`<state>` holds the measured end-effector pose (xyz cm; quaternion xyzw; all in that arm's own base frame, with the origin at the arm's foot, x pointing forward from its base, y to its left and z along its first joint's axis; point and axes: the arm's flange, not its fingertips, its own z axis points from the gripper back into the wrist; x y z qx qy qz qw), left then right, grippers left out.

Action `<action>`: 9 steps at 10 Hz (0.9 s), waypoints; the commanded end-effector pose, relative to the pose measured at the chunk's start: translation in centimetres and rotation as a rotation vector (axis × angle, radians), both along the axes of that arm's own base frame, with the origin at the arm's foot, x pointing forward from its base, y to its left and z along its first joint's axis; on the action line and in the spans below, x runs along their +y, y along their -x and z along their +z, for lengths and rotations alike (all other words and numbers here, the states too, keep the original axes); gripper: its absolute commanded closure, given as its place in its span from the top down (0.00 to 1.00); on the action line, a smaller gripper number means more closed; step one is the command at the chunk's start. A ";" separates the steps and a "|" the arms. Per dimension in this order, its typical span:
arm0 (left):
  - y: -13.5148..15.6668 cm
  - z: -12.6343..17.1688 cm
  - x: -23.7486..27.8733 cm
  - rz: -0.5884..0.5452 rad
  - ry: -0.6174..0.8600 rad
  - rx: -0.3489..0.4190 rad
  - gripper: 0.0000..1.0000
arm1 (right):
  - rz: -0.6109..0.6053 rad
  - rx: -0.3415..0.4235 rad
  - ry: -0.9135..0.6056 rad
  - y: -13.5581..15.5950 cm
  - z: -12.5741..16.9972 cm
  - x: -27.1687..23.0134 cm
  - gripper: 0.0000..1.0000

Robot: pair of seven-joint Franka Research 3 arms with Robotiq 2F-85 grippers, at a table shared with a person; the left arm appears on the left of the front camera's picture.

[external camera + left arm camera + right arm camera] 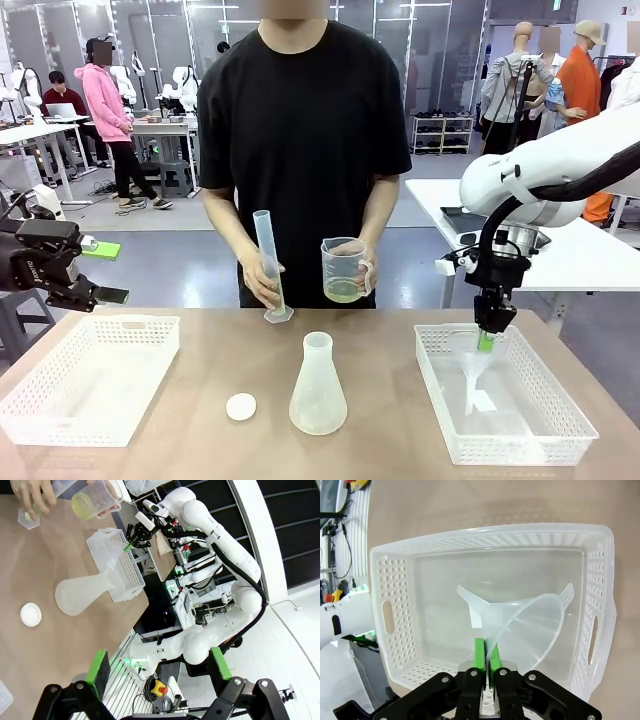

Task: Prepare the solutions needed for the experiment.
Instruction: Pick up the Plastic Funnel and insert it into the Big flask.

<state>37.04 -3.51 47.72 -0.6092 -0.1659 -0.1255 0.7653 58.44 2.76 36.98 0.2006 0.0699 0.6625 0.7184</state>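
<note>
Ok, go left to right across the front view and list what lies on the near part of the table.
left white basket → small white round lid → frosted conical flask → right white basket, holding a clear funnel

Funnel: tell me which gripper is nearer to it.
Right. The right gripper is shut on the funnel inside the basket; the left gripper hangs open at the left end of the table.
</note>
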 end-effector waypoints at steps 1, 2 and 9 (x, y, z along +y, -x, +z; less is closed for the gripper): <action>-0.2 0.0 -0.2 0.000 0.029 -0.008 1.00 | 0.027 -0.012 -0.046 0.4 0.1 0.2 0.00; -0.2 0.0 -0.2 0.000 0.029 -0.008 1.00 | 0.052 -0.049 -0.048 1.4 1.6 0.7 0.00; -0.2 0.0 -0.2 0.000 0.029 -0.008 1.00 | 0.188 -0.507 0.217 10.6 15.5 7.5 0.00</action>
